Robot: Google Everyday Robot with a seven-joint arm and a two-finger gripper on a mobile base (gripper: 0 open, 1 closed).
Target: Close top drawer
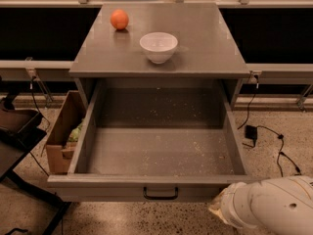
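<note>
Camera view: top drawer (161,151) drawn far out beneath the worktop (205,43), pale specks on its floor, black handle (160,194) at front centre. Gripper (220,210) low at right, against the front panel's right corner, apart from the handle; open or closed, cannot tell. Judged as the pushing step. Next: continued contact with the front panel, with a straight, level push inward.
</note>
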